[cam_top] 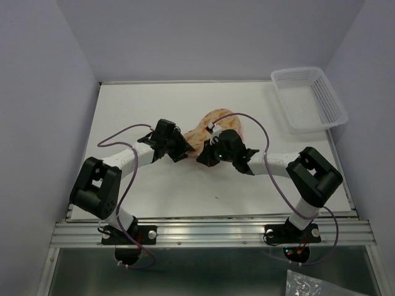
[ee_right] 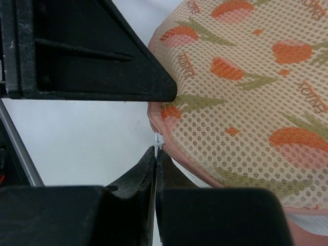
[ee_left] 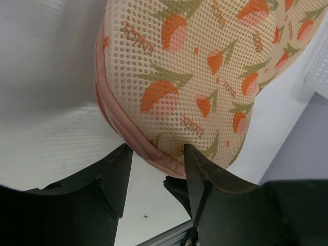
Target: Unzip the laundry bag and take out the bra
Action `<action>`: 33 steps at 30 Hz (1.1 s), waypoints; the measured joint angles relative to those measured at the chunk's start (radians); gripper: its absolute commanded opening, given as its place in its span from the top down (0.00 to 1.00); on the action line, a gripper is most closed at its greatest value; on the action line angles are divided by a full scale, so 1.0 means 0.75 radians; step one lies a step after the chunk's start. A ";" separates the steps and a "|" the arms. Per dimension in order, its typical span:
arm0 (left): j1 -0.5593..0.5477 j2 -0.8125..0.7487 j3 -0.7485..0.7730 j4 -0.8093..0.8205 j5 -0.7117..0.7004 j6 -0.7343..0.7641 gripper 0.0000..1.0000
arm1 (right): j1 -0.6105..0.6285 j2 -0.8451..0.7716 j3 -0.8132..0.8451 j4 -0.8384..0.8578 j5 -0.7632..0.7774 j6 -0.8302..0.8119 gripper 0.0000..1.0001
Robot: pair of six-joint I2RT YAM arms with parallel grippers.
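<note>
Two end effectors meet at one laundry bag [ee_left: 195, 77] lying on the bench [cam_top: 142, 111]. The left end effector [ee_left: 156, 149] is closing on the bag's pink zip edging, jaws still partway apart around it (the mesh bulges just ahead). The right end effector [ee_right: 155, 151] is closed to a slit on one small white zip pull [ee_right: 159, 139], with the bag just ahead and to its right. One white lattice basket [cam_top: 308, 98] sits well apart from both.

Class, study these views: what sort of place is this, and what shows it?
Probably a robotics lab test cell: two arms bolted to a metal rail at a white table's edge, plain walls boxing it in, and a laundry bag and basket laid out as props.
</note>
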 measured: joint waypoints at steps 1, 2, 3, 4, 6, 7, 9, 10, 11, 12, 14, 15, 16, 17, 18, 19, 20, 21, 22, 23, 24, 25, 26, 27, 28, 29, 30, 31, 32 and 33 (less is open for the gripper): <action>-0.001 0.006 -0.004 0.013 0.000 -0.013 0.45 | 0.003 0.000 0.000 0.000 0.004 0.000 0.99; -0.002 0.018 -0.005 0.026 0.001 -0.035 0.45 | 0.004 0.002 0.000 0.001 0.006 0.000 0.99; -0.002 0.031 -0.005 0.040 0.004 -0.047 0.46 | 0.007 0.005 0.000 0.001 0.006 0.000 0.99; -0.002 0.053 -0.005 0.059 0.007 -0.060 0.47 | 0.007 0.008 0.000 0.001 0.007 0.000 0.99; -0.002 0.086 -0.004 0.075 0.019 -0.076 0.65 | 0.012 0.013 0.000 -0.002 0.010 0.000 0.99; -0.003 0.112 -0.001 0.084 0.031 -0.091 0.77 | 0.013 0.013 0.000 -0.002 0.011 0.000 0.99; -0.004 0.141 0.002 0.107 0.053 -0.106 1.00 | 0.016 0.014 0.000 -0.004 0.016 -0.001 0.99; -0.004 0.151 0.006 0.112 0.062 -0.112 1.00 | 0.017 0.015 0.000 -0.007 0.018 -0.001 0.99; -0.004 0.165 0.018 0.122 0.071 -0.119 1.00 | 0.017 0.017 -0.001 -0.020 0.019 -0.003 0.99; -0.004 0.172 0.027 0.128 0.076 -0.120 1.00 | 0.017 0.017 -0.002 -0.026 0.019 -0.003 0.99; -0.004 0.176 0.039 0.128 0.080 -0.116 1.00 | 0.018 0.017 -0.003 -0.026 0.020 -0.007 0.99; -0.003 0.176 0.044 0.126 0.075 -0.110 1.00 | 0.019 0.017 -0.003 -0.027 0.025 -0.013 0.99; -0.003 0.176 0.046 0.125 0.068 -0.106 1.00 | 0.019 0.017 -0.003 -0.029 0.029 -0.017 0.99; -0.002 0.176 0.046 0.124 0.059 -0.102 1.00 | 0.019 0.017 -0.003 -0.038 0.042 -0.026 0.99; -0.002 0.176 0.046 0.122 0.049 -0.096 1.00 | 0.020 0.017 -0.003 -0.044 0.050 -0.033 0.99; 0.000 0.175 0.048 0.112 0.040 -0.089 1.00 | 0.020 0.017 -0.003 -0.054 0.061 -0.041 0.99; 0.003 0.175 0.052 0.104 0.030 -0.077 1.00 | 0.022 0.016 -0.003 -0.068 0.070 -0.049 0.99; 0.010 0.173 0.057 0.095 0.023 -0.061 1.00 | 0.024 0.015 -0.003 -0.075 0.076 -0.053 0.99; 0.019 0.170 0.067 0.079 0.015 -0.039 1.00 | 0.025 0.013 -0.003 -0.084 0.077 -0.060 0.99; 0.032 0.168 0.076 0.067 0.011 -0.017 1.00 | 0.026 0.010 -0.003 -0.094 0.079 -0.061 0.99; 0.050 0.164 0.088 0.053 0.011 0.010 1.00 | 0.025 0.004 -0.003 -0.101 0.079 -0.065 0.99; 0.069 0.160 0.098 0.042 0.012 0.032 1.00 | 0.021 -0.004 -0.004 -0.104 0.079 -0.067 0.99; 0.085 0.156 0.108 0.032 0.015 0.060 1.00 | 0.017 -0.012 -0.006 -0.105 0.078 -0.071 0.99; 0.105 0.153 0.120 0.022 0.022 0.090 1.00 | 0.010 -0.024 -0.009 -0.105 0.077 -0.076 0.99; 0.123 0.151 0.131 0.015 0.033 0.117 1.00 | -0.001 -0.036 -0.011 -0.108 0.073 -0.081 0.99; 0.137 0.150 0.143 0.006 0.048 0.149 1.00 | -0.015 -0.044 -0.011 -0.107 0.062 -0.086 0.99; 0.151 0.150 0.155 0.003 0.066 0.181 1.00 | -0.029 -0.048 -0.011 -0.105 0.051 -0.091 0.99; 0.163 0.150 0.163 0.003 0.087 0.211 1.00 | -0.045 -0.050 -0.011 -0.104 0.033 -0.095 0.99; 0.178 0.150 0.171 0.002 0.108 0.243 1.00 | -0.065 -0.050 -0.011 -0.103 0.013 -0.098 0.99; 0.192 0.150 0.179 0.002 0.131 0.274 1.00 | -0.087 -0.050 -0.011 -0.103 -0.014 -0.103 0.99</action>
